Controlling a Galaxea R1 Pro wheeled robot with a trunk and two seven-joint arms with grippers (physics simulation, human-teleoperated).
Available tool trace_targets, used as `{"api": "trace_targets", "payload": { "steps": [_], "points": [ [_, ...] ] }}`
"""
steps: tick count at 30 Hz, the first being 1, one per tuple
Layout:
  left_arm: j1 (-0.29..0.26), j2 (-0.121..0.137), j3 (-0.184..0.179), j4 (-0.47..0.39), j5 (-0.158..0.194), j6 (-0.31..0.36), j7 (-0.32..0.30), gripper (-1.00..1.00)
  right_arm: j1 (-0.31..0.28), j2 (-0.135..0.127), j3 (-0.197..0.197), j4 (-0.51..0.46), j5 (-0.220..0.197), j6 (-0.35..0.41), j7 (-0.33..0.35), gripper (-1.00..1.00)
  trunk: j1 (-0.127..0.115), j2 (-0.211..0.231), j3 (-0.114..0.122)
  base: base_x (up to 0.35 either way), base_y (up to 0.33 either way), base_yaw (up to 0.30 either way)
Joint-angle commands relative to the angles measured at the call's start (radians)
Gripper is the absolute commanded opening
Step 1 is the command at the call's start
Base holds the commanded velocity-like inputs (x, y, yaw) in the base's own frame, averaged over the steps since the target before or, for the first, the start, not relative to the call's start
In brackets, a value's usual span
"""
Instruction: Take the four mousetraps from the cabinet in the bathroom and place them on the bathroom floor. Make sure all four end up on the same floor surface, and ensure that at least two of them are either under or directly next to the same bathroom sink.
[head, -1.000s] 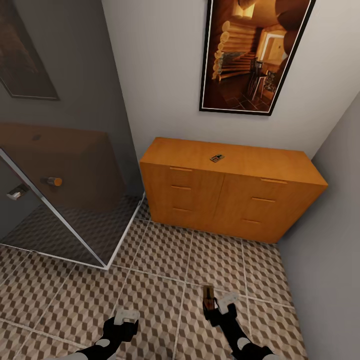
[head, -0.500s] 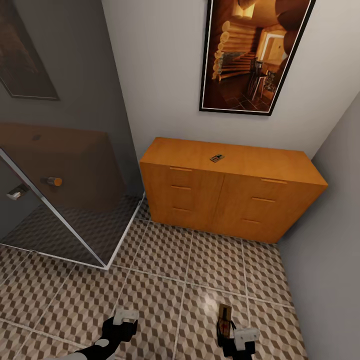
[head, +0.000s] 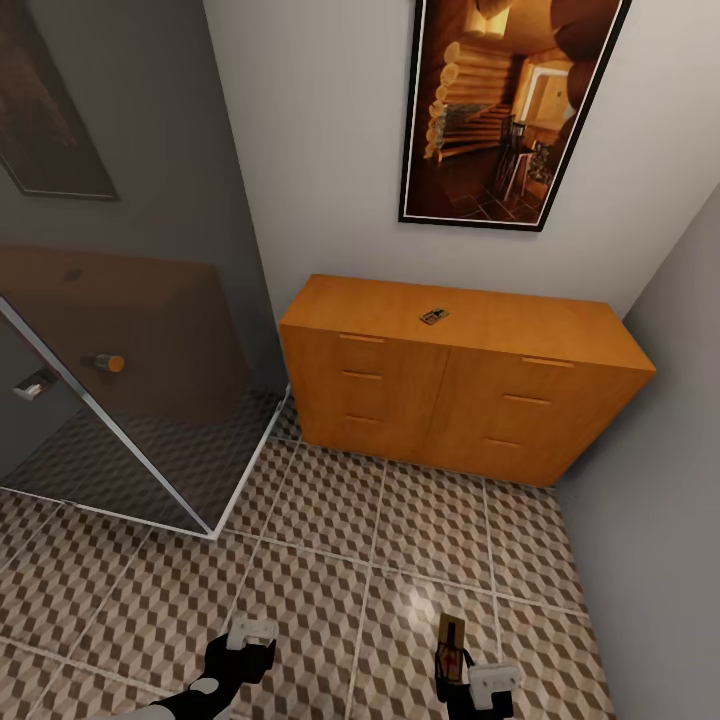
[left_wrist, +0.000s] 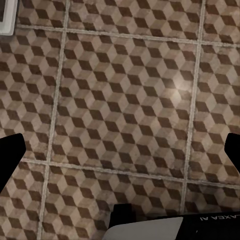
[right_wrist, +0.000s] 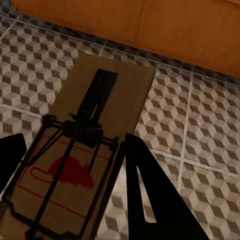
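Tan wood and dark wire: a small flat mousetrap board (head: 450, 645) sits in the right gripper (head: 462, 672) at about 5 o'clock in the head view, low over the bathroom floor (head: 330, 560) of brown, beige and white cube-printed tiles. In the right wrist view the same held mousetrap (right_wrist: 87, 145) shows its spring, its bar and a red mouse outline, with one dark finger (right_wrist: 150, 200) along its side; the jaws are clenched on the board. Whether it already touches the tiles I cannot tell.

A second tan mousetrap (head: 433, 316) lies on the flat top of the wide, low orange-brown wooden cabinet (head: 460, 395) at 12 o'clock, against the wall under a framed picture (head: 510, 105). A glass shower screen (head: 130, 400) stands at 9 o'clock.

The left gripper (head: 250, 640) hangs at 7 o'clock with nothing in it; its wrist view shows bare tiles between dark fingers (left_wrist: 11, 155) set wide, so its jaws are released.

The step in hand looks like setting this trap down. To do it well, bring the board down flat until it rests on the tiles, then part the jaws gently so it does not flip or skid. No sink shows from here, so it is worth judging whether this spot serves the count near the basin before letting go. The cabinet-top trap would come next.
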Motion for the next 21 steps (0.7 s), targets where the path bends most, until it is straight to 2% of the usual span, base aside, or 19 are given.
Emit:
{"api": "trace_targets", "payload": {
  "steps": [1, 12, 15, 16, 19, 20, 21],
  "points": [
    [-0.002, -0.001, -0.009, 0.005, 0.009, -0.007, 0.001, 1.0, -0.001, 0.0, 0.002, 0.001, 0.01, 0.001, -0.01, -1.0, 0.001, -0.002, -0.002, 0.0, 0.0, 0.0],
    [-0.002, -0.006, -0.008, 0.0, 0.007, -0.008, 0.009, 1.0, -0.001, 0.0, 0.001, 0.001, 0.009, 0.004, -0.011, -1.0, 0.001, -0.002, -0.002, 0.0, 0.0, 0.0],
    [-0.001, -0.02, -0.005, -0.002, 0.007, 0.008, 0.012, 1.0, -0.001, 0.0, 0.001, 0.001, 0.009, 0.01, -0.011, -1.0, 0.001, -0.002, -0.002, 0.0, 0.0, 0.0],
    [-0.001, -0.023, -0.005, -0.004, 0.006, 0.022, 0.012, 1.0, -0.001, 0.0, 0.001, 0.001, 0.009, 0.012, -0.011, -1.0, 0.001, -0.002, -0.002, 0.0, 0.0, 0.0],
    [0.0, -0.032, -0.004, -0.037, 0.004, 0.134, 0.016, 1.0, -0.001, 0.0, 0.001, 0.001, 0.009, 0.024, -0.011, -1.0, 0.001, -0.002, -0.002, 0.0, 0.0, 0.0],
    [0.0, -0.034, -0.003, -0.083, 0.002, 0.219, 0.024, 1.0, -0.001, 0.0, 0.001, 0.001, 0.009, 0.033, -0.01, -1.0, 0.001, -0.002, -0.002, 0.0, 0.0, 0.0],
    [0.0, -0.035, -0.003, -0.113, 0.001, 0.266, 0.031, 1.0, -0.001, 0.0, 0.001, 0.0, 0.009, 0.038, -0.01, -1.0, 0.001, -0.002, -0.002, 0.0, 0.0, 0.0]
  ]
}}
